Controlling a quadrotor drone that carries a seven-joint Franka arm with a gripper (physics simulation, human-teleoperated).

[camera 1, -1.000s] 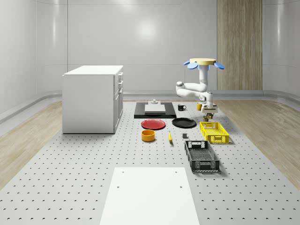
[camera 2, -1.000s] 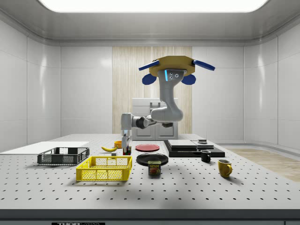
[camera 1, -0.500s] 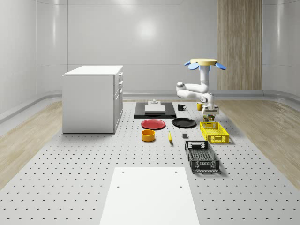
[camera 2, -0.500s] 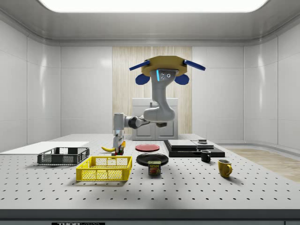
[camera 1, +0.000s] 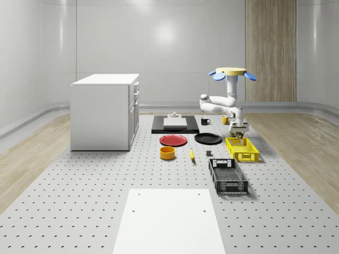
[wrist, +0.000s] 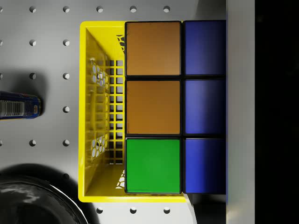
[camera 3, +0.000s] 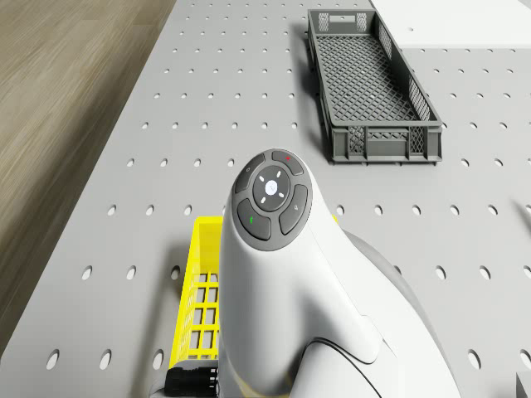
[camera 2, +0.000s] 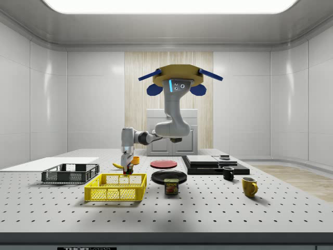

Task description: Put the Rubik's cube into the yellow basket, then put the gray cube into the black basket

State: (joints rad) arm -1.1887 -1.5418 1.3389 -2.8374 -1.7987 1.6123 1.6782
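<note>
Rubik's cube [wrist: 175, 107] held above yellow basket [wrist: 100, 112].

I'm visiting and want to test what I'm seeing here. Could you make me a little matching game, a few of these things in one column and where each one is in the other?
Things:
1. Rubik's cube
2. black basket
3. drone
4. yellow mug

Places:
A. hovering above the table
B. standing on the table at the side view's right
C. held in the gripper over the yellow basket
D. lying on the table beside the yellow basket

Pairs: 1-C, 2-D, 3-A, 4-B

perforated table [camera 1: 79, 201] with baskets, plates
</note>
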